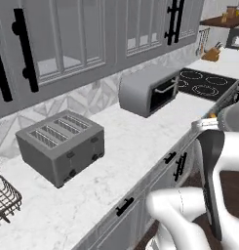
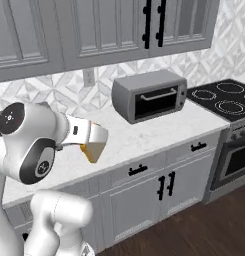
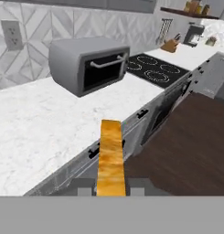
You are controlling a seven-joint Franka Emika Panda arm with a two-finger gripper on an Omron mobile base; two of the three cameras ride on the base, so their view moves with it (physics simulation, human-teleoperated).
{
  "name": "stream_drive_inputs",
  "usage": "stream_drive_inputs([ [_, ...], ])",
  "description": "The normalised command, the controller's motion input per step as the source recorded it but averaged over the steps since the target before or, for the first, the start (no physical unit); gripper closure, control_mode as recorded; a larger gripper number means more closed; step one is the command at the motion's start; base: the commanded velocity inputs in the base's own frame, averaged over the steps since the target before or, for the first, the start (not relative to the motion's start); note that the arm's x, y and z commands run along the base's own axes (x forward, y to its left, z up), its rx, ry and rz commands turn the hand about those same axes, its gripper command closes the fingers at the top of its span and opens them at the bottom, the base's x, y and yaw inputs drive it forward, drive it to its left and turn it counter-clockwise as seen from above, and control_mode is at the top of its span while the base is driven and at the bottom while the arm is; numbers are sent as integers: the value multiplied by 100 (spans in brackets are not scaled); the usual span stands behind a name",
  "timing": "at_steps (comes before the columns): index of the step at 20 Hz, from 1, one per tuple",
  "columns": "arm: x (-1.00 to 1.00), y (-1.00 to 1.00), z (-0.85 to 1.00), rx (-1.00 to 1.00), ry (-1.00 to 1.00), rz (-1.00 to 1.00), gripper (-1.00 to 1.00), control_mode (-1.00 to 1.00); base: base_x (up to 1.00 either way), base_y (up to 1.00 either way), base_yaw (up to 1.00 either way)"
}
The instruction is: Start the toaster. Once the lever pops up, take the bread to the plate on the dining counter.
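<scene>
Your gripper (image 3: pixel 111 189) is clamped on the bread (image 3: pixel 110 157): in the hand view the golden slice stands edge-on between the two fingertips, rising up the middle of the picture. In the right base view the bread (image 2: pixel 92 150) hangs from the hand above the front edge of the marble worktop (image 2: pixel 144 137), left of the toaster oven (image 2: pixel 149 95). The toaster (image 1: pixel 61 145) sits on that worktop (image 1: pixel 135 146) further back along the wall, well apart from the slice. Beyond the toaster oven you see the black cooktop (image 3: pixel 154 70), and a wire rack (image 1: pixel 3 195) left of the toaster.
</scene>
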Motion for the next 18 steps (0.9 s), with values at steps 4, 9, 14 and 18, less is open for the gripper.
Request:
stream_drive_inputs([
  [4,0,0,0,0,0,0,100,100,0,-53,-78],
  [9,0,0,0,0,0,0,100,100,0,-49,-81],
  [14,0,0,0,0,0,0,100,100,2,-66,-79],
  [18,0,0,0,0,0,0,100,100,61,-53,-38],
])
